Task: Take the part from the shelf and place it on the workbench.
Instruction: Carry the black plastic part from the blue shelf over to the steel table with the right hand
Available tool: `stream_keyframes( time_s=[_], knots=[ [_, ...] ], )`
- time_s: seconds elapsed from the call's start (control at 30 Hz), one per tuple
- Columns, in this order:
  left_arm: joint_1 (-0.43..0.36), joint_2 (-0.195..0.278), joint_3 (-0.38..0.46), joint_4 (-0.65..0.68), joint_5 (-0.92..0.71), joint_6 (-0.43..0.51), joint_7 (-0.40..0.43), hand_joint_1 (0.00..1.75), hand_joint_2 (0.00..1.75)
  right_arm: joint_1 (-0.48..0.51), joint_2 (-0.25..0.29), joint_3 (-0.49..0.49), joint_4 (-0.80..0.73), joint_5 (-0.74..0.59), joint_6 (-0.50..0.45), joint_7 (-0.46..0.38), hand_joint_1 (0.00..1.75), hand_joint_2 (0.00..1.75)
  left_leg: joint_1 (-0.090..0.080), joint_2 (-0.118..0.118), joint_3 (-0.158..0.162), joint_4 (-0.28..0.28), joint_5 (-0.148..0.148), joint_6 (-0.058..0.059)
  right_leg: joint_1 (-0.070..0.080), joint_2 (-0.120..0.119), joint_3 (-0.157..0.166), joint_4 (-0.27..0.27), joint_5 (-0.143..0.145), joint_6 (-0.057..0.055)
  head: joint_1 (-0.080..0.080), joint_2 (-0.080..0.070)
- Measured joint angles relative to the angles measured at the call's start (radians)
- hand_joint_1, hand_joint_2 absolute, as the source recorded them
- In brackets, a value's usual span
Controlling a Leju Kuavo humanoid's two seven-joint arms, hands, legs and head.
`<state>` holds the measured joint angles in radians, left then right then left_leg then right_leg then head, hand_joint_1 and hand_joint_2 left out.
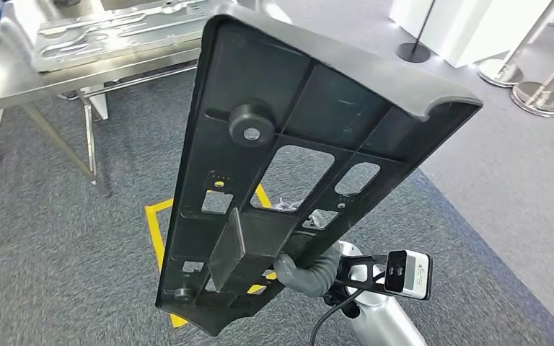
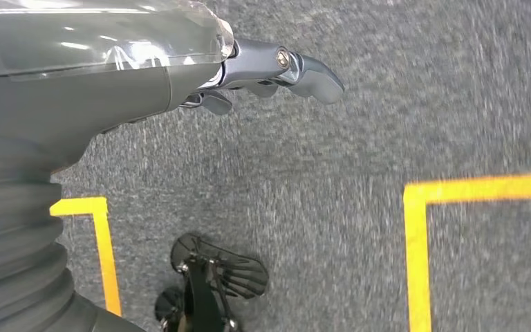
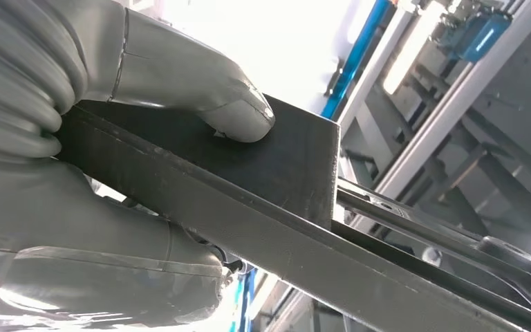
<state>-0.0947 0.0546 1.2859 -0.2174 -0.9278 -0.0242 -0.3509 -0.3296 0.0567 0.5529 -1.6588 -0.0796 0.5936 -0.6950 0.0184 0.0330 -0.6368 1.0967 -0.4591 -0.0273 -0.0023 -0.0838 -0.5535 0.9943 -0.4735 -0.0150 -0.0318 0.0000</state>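
The right robot hand (image 1: pixel 304 268) was clamped on the lower end of the black part (image 1: pixel 296 144), the thumb (image 3: pixel 238 114) pressed onto a flat tab and the other fingers (image 3: pixel 110 235) curled beneath the part's edge. The part stood nearly upright in front of the camera, ribbed side showing, its top leaning toward the camera. The left robot hand (image 2: pixel 276 69) hung over the carpet (image 2: pixel 318 180) beside a yellow floor line (image 2: pixel 415 256), holding nothing, fingers loosely apart.

Judged from this, the carrying step was under way and the part was not yet over the bench. Beyond the part's upper left edge the bench's steel top carried a stamped metal plate (image 1: pixel 108 32). Doing this well probably meant keeping the pinch firm, since the long part levers hard on one end, then tilting it flat and setting it down next to that plate, not on it, before letting go.
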Motion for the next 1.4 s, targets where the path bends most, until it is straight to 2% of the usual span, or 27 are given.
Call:
stream_keyframes(
  time_s=[0.07,0.1,0.13,0.17,0.23,0.3,0.33,0.37,0.4,0.43,0.5,0.53,0.57,0.67,0.73,0.83,0.87,0.9,0.93,1.0,1.07,1.17,1.2,1.27,1.33,1.37,1.4],
  knots=[
    [-0.003,0.001,0.0,0.0,0.0,0.0,-0.003,0.0,1.75,-0.001,0.0,-0.002,0.0,0.001,0.001,0.0,1.75,1.75,-0.007,0.023,0.04,-0.077,0.016,0.014,0.006,-0.021,0.002,0.006,-0.007,0.009,0.0,0.0],
    [-0.002,0.001,0.0,0.0,0.0,0.0,-0.004,0.0,1.75,-0.002,0.0,-0.003,-0.001,0.001,0.001,0.0,1.75,1.75,-0.011,0.021,0.04,-0.081,0.013,0.022,0.009,-0.03,0.003,0.007,-0.009,0.014,0.0,0.0],
    [0.0,0.001,0.0,0.0,0.0,0.0,-0.005,0.0,1.75,-0.002,0.001,-0.003,-0.001,0.001,0.002,0.0,1.75,1.75,-0.009,0.008,0.038,-0.082,0.015,0.029,0.009,-0.039,0.005,0.007,-0.01,0.018,0.0,0.0],
    [0.002,0.001,0.0,0.0,0.0,-0.001,-0.007,0.0,1.75,-0.002,0.001,-0.003,-0.002,0.001,0.002,0.0,1.75,1.75,-0.008,-0.003,0.038,-0.084,0.016,0.034,0.007,-0.035,0.006,0.01,-0.015,0.024,0.0,0.0],
    [0.002,0.001,0.0,0.0,0.0,-0.004,-0.01,0.0,1.75,-0.003,0.002,-0.006,-0.006,-0.002,0.005,0.0,1.75,1.75,-0.004,-0.02,0.039,-0.088,0.021,0.045,0.001,0.007,-0.011,0.056,-0.048,0.035,0.0,0.0],
    [-0.003,0.0,0.0,0.0,0.0,-0.01,-0.014,0.0,1.75,0.001,0.001,-0.014,-0.012,-0.011,0.016,0.0,1.75,1.75,-0.004,-0.033,0.039,-0.089,0.023,0.053,-0.002,0.061,-0.072,0.182,-0.112,0.04,0.0,0.0],
    [-0.005,0.0,0.0,0.0,0.0,-0.014,-0.014,0.0,1.75,0.005,0.001,-0.02,-0.014,-0.015,0.022,0.0,1.75,1.75,-0.005,-0.04,0.038,-0.089,0.023,0.056,-0.002,0.073,-0.109,0.254,-0.139,0.04,0.0,0.0],
    [-0.004,0.0,0.0,0.0,0.0,-0.017,-0.014,0.0,1.75,0.01,0.001,-0.026,-0.016,-0.018,0.028,0.0,1.75,1.75,-0.006,-0.049,0.038,-0.089,0.023,0.057,-0.002,0.077,-0.136,0.301,-0.149,0.04,0.0,0.0],
    [-0.004,0.0,0.0,0.0,0.001,-0.019,-0.014,0.0,1.75,0.015,0.001,-0.032,-0.018,-0.019,0.031,0.0,1.75,1.75,-0.007,-0.056,0.039,-0.089,0.023,0.057,-0.002,0.079,-0.146,0.309,-0.138,0.037,0.0,0.0],
    [-0.003,0.0,0.0,0.0,0.001,-0.02,-0.014,0.0,1.75,0.017,0.001,-0.036,-0.022,-0.019,0.034,0.0,1.75,1.75,-0.008,-0.062,0.04,-0.088,0.023,0.056,-0.001,0.079,-0.134,0.272,-0.107,0.033,0.0,0.0],
    [-0.003,-0.001,0.0,0.0,0.002,-0.023,-0.014,0.0,1.75,0.019,0.002,-0.044,-0.029,-0.018,0.036,0.0,1.75,1.75,-0.012,-0.072,0.042,-0.088,0.022,0.055,0.003,0.087,-0.072,0.127,-0.03,0.017,0.0,0.0],
    [-0.004,-0.001,0.0,0.0,0.002,-0.025,-0.015,0.0,1.75,0.018,0.002,-0.048,-0.032,-0.018,0.038,0.0,1.75,1.75,-0.013,-0.076,0.042,-0.087,0.022,0.052,0.005,0.09,-0.046,0.066,-0.004,0.011,0.0,0.0],
    [-0.003,-0.002,0.0,0.0,0.003,-0.027,-0.015,0.0,1.75,0.018,0.002,-0.051,-0.034,-0.018,0.039,0.0,1.75,1.75,-0.014,-0.077,0.042,-0.087,0.021,0.048,0.008,0.093,-0.031,0.03,0.008,0.007,0.0,0.0],
    [-0.002,-0.001,0.0,0.0,0.003,-0.034,-0.015,0.0,1.75,0.018,0.003,-0.057,-0.037,-0.018,0.042,0.0,1.75,1.75,-0.011,-0.077,0.04,-0.089,0.022,0.032,0.008,0.09,-0.024,0.007,0.017,-0.001,0.0,0.0],
    [-0.002,0.0,0.0,0.0,0.003,-0.039,-0.018,0.0,1.75,0.018,0.008,-0.059,-0.039,-0.018,0.041,-0.001,1.75,1.75,-0.011,-0.063,0.027,-0.054,-0.005,0.022,0.001,0.085,-0.017,-0.007,0.025,-0.01,0.0,0.0],
    [-0.004,0.002,0.0,0.0,0.002,-0.049,-0.026,0.0,1.75,0.022,0.011,-0.061,-0.039,-0.017,0.041,0.0,1.75,1.75,-0.005,-0.047,-0.052,0.125,-0.097,0.008,-0.001,0.076,-0.014,-0.012,0.027,-0.016,0.0,0.0],
    [-0.003,0.003,0.0,0.0,0.001,-0.051,-0.028,0.0,1.75,0.025,0.011,-0.061,-0.039,-0.017,0.041,0.0,1.75,1.75,-0.002,-0.045,-0.074,0.174,-0.113,0.003,-0.001,0.073,-0.015,-0.011,0.027,-0.016,0.0,0.0],
    [-0.002,0.003,0.0,0.0,-0.001,-0.053,-0.029,0.0,1.75,0.027,0.011,-0.062,-0.039,-0.016,0.041,0.0,1.75,1.75,0.001,-0.043,-0.079,0.188,-0.11,0.0,-0.001,0.071,-0.015,-0.009,0.026,-0.015,0.0,0.0],
    [-0.002,0.004,0.0,0.0,-0.002,-0.053,-0.03,0.0,1.75,0.029,0.011,-0.062,-0.039,-0.016,0.041,0.0,1.75,1.75,0.004,-0.041,-0.063,0.159,-0.087,-0.003,-0.002,0.07,-0.015,-0.007,0.025,-0.012,0.0,0.0],
    [-0.002,0.005,0.0,0.0,-0.003,-0.053,-0.033,0.0,1.75,0.03,0.012,-0.062,-0.039,-0.016,0.041,0.0,1.75,1.75,0.008,-0.033,0.009,0.024,-0.027,-0.008,-0.004,0.069,-0.016,0.003,0.019,-0.003,0.0,0.0],
    [-0.004,0.007,0.0,0.0,-0.003,-0.053,-0.037,0.0,1.75,0.03,0.012,-0.064,-0.039,-0.016,0.043,0.0,1.75,1.75,0.007,-0.031,0.057,-0.07,-0.003,0.0,-0.001,0.069,-0.019,0.012,0.013,0.008,0.0,0.0],
    [-0.003,0.006,-0.001,0.0,-0.003,-0.054,-0.041,0.0,1.75,0.03,0.013,-0.066,-0.04,-0.016,0.046,0.0,1.75,1.75,0.003,-0.037,0.059,-0.081,-0.004,0.024,0.001,0.068,-0.021,0.017,0.011,0.024,0.0,0.0],
    [-0.002,0.006,-0.001,0.0,-0.003,-0.054,-0.042,0.0,1.75,0.03,0.014,-0.066,-0.04,-0.016,0.047,0.0,1.75,1.75,0.003,-0.038,0.06,-0.082,-0.003,0.031,-0.001,0.068,-0.024,0.028,0.004,0.029,0.0,0.0],
    [-0.003,0.006,-0.001,0.0,-0.003,-0.054,-0.045,0.0,1.75,0.031,0.015,-0.068,-0.042,-0.017,0.048,0.0,1.75,1.75,0.003,-0.039,0.063,-0.086,-0.001,0.043,-0.003,0.071,-0.056,0.103,-0.038,0.039,0.0,0.0],
    [-0.003,0.006,-0.001,0.0,-0.003,-0.054,-0.046,0.0,1.75,0.033,0.015,-0.071,-0.043,-0.018,0.048,0.0,1.75,1.75,0.001,-0.04,0.063,-0.085,-0.003,0.05,-0.004,0.074,-0.123,0.238,-0.102,0.042,0.0,0.0],
    [-0.002,0.006,-0.001,0.0,-0.003,-0.054,-0.046,0.0,1.75,0.034,0.015,-0.072,-0.043,-0.018,0.048,0.0,1.75,1.75,-0.001,-0.041,0.063,-0.085,-0.004,0.051,-0.004,0.074,-0.153,0.292,-0.119,0.042,0.0,0.0],
    [-0.001,0.006,-0.001,0.0,-0.003,-0.054,-0.046,0.0,1.75,0.036,0.015,-0.072,-0.043,-0.018,0.048,0.0,1.75,1.75,-0.003,-0.042,0.064,-0.085,-0.005,0.052,-0.004,0.075,-0.17,0.316,-0.118,0.039,0.0,0.0]
  ],
)
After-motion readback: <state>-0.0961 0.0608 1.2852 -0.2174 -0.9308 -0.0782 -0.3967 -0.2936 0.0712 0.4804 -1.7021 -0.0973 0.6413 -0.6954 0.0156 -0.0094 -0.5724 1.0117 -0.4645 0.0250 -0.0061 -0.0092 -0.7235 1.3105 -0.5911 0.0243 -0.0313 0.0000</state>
